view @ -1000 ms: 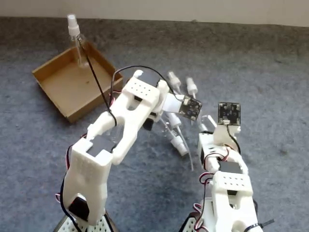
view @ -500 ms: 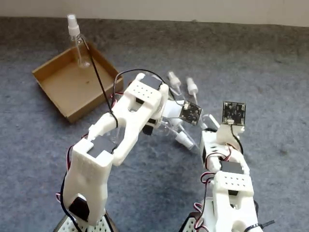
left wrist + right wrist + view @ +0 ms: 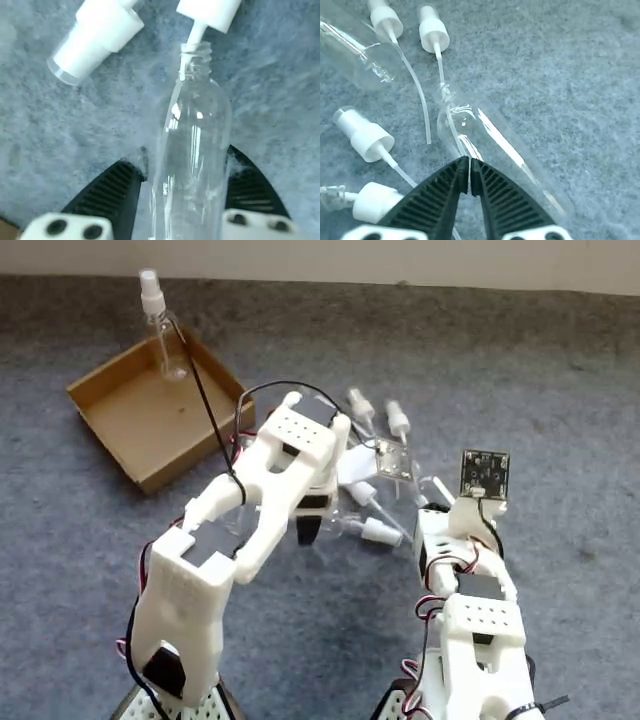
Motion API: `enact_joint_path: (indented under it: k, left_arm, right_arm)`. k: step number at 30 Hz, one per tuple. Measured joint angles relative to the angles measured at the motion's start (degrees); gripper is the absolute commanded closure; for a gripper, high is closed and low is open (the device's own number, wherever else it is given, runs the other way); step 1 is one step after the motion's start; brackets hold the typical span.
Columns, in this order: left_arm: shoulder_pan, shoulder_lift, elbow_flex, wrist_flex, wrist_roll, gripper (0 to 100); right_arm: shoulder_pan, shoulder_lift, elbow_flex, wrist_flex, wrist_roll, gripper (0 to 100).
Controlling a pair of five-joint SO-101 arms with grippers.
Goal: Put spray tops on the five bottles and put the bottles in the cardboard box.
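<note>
Low over the grey bench, clamps a clear bottle between the two black fingers of the left gripper, one finger on each side of the body. Points the open neck of this bottle away from the wrist. In that neck, the thin tube of a white spray top, pushed in most of the way, the cap not yet seated. Just beside, flat on the bench, a loose spray top.

Holds the fingers of the right gripper together, tips touching or very nearly so, directly above a second bottle lying on its side on the bench. In the neck of that one too, a tube, with its cap apart from the neck. Near it, a third bottle, also lying, and more loose tops with bare tubes.

At the far left of the high view, the cardboard box, well apart from both grippers. In its far corner, leaning on the rim, a finished bottle with the spray top already on.
</note>
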Motion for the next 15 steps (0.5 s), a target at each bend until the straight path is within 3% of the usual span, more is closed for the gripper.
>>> enact_joint_path:
  k: [6, 15]
  left_arm:
    - [0.8, 0.0, 0.0, 1.5, 11.1, 91]
    - [4.2, 0.0, 0.0, 1.6, 5.5, 91]
  right_arm:
    - [0.0, 0.0, 0.0, 0.0, 0.0, 98.7]
    - [-1.0, 0.0, 0.0, 0.0, 0.0, 98.7]
